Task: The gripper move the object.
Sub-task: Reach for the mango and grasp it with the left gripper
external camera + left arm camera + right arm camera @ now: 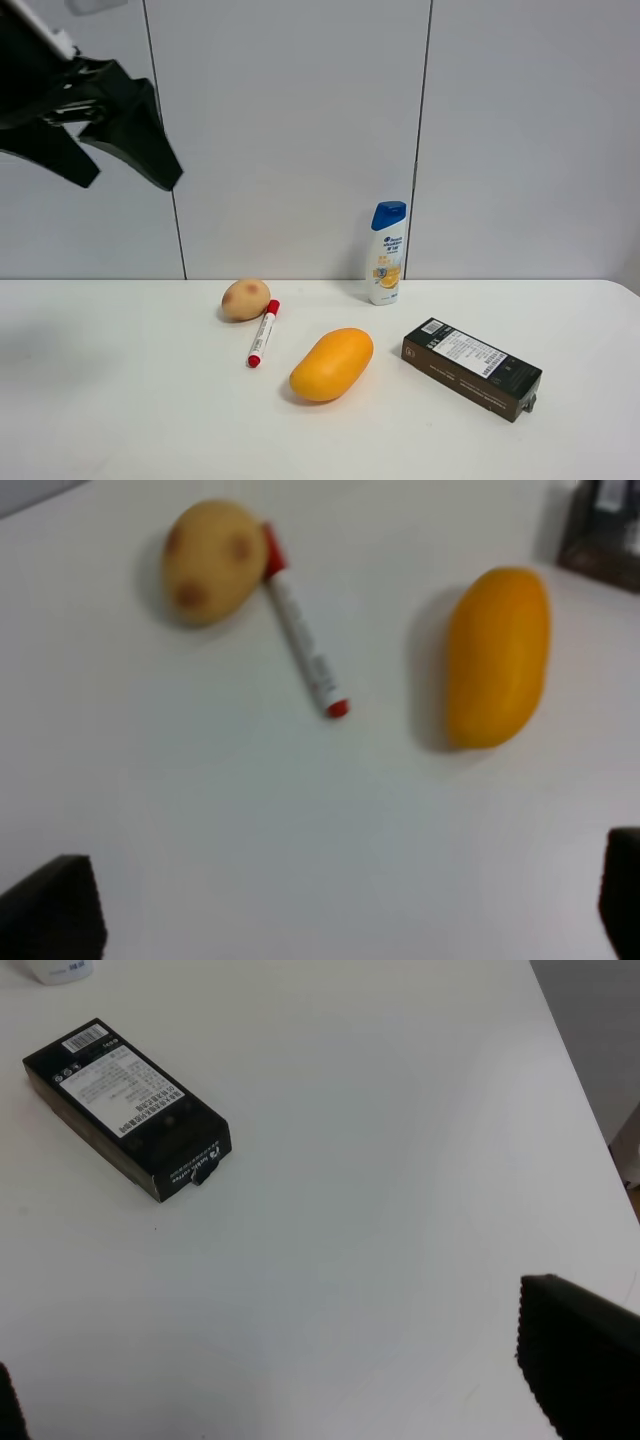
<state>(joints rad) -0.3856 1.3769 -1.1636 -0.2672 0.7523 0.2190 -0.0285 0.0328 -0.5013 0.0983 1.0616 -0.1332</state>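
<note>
White table [120, 400]; pale grey panelled wall [290, 130] behind, even light.

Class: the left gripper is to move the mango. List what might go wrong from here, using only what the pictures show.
1. The mango is smooth and oval, so it may slip or roll when the open gripper closes on it.
2. The marker and potato lie beside the mango, on the gripper's side. A sloppy descent could knock them.

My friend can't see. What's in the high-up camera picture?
An orange-yellow mango lies on a white table, with the open black gripper hanging high at the picture's upper left. Behind the mango sit a potato touching a red-and-white marker and a shampoo bottle; a black box lies to its right.
</note>
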